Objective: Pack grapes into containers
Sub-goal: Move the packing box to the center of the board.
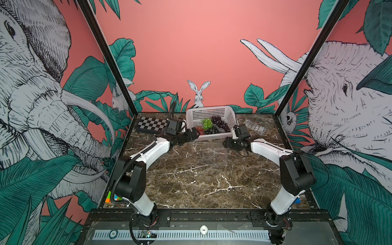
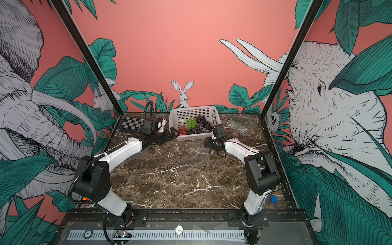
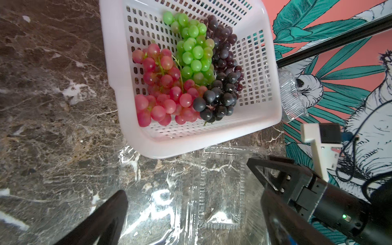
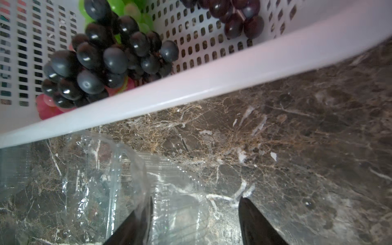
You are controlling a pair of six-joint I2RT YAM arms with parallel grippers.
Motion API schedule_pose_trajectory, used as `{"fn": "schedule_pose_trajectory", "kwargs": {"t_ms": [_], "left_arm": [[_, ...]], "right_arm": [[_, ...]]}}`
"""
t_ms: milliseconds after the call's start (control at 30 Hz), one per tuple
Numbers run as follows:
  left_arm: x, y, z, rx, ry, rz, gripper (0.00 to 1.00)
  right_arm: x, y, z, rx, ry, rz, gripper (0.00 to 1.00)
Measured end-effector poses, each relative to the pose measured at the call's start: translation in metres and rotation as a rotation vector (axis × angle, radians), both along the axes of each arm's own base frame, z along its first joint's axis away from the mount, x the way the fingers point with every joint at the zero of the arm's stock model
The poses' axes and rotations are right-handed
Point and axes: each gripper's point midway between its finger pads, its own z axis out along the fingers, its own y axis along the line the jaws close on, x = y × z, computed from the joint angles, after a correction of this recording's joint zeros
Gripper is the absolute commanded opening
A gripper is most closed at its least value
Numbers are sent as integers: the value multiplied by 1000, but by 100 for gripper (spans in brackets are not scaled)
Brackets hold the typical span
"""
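Grapes (image 3: pixel 184 70) in white basket (image 3: pixel 118 84); clear container (image 3: pixel 222 186) just beside it.
L gripper (image 3: pixel 193 199) wide open; R gripper (image 4: pixel 195 203) jaws apart at container, nothing pinched.

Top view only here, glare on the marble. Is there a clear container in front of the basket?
Observer: Yes. The left wrist view shows an open clear container on the marble, right in front of the white basket.
Operator: Right tool gripping it?
Observer: Doesn't look like it. The right wrist view shows the right tool with jaws apart over the clear plastic, nothing clamped.
Operator: Left tool?
Observer: The left wrist view shows the left tool wide open and empty, above that container.
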Motion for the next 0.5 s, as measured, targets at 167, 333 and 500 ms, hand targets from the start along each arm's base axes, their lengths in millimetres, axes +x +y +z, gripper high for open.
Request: {"fn": "schedule_pose_trajectory", "kwargs": {"t_ms": [167, 333, 500], "left_arm": [[1, -2, -1, -7, 2, -6, 100], [6, -14, 11, -79, -31, -34, 99], [12, -22, 17, -119, -32, -48, 100]], "right_arm": [[3, 1, 27, -4, -67, 24, 71], [16, 5, 69, -14, -168, 46, 82], [53, 24, 112, 0, -271, 69, 82]]}}
